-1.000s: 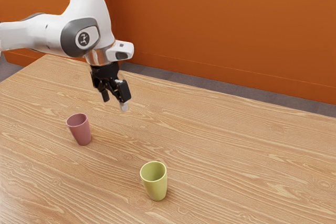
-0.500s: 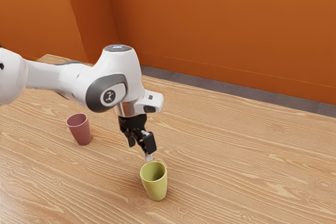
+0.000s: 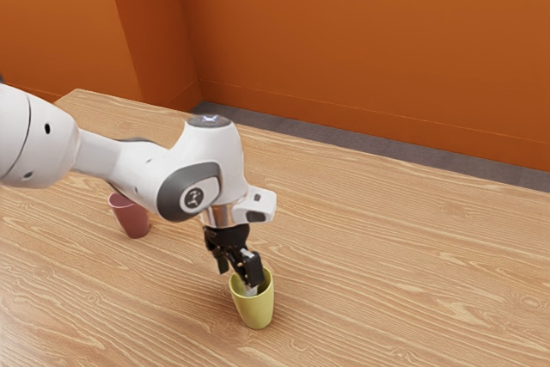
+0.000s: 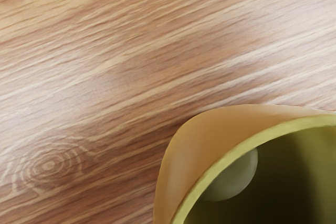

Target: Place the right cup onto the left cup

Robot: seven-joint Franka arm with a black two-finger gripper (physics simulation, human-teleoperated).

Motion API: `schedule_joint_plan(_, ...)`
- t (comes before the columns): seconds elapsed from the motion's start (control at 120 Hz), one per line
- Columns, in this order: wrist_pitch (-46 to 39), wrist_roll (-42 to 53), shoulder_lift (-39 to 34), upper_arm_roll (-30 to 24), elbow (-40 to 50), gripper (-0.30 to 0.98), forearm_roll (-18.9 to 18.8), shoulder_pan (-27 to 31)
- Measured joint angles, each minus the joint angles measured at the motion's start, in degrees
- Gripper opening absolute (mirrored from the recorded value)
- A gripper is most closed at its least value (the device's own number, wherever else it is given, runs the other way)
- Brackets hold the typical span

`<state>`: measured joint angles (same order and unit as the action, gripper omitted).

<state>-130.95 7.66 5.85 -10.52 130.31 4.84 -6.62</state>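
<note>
And in goes a fingertip at the yellow-green cup (image 3: 256,311)!
The end effector (image 3: 238,279) stands open, gripping nothing; that cup is upright on the surface (image 3: 387,255), the pink cup (image 3: 133,219) well apart.

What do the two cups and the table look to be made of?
The yellow-green cup looks like smooth plastic or glazed ceramic: even color, soft sheen, plain rim; the look doesn't settle which. The pink cup seems similar, evenly colored and smooth. The table appears to be wood or wood-look laminate, given its streaked grain and, in the wrist view, a knot.
</note>
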Motion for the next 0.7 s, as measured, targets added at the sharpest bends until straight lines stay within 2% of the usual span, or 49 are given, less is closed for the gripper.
schedule_joint_plan(0.158, -1.34, -0.16, 0.00, -0.02, -0.19, 0.26, -0.16, -0.05)
schedule_joint_plan(0.275, -1.81, -0.17, -0.02, -0.05, -0.36, 0.08, -0.39, -0.03)
schedule_joint_plan(0.45, -2.16, -0.21, -0.27, -0.83, -0.47, -0.04, -0.62, -0.12)
schedule_joint_plan(0.7, -1.03, -0.32, -3.47, -1.06, -0.51, -0.08, -0.77, -0.04)
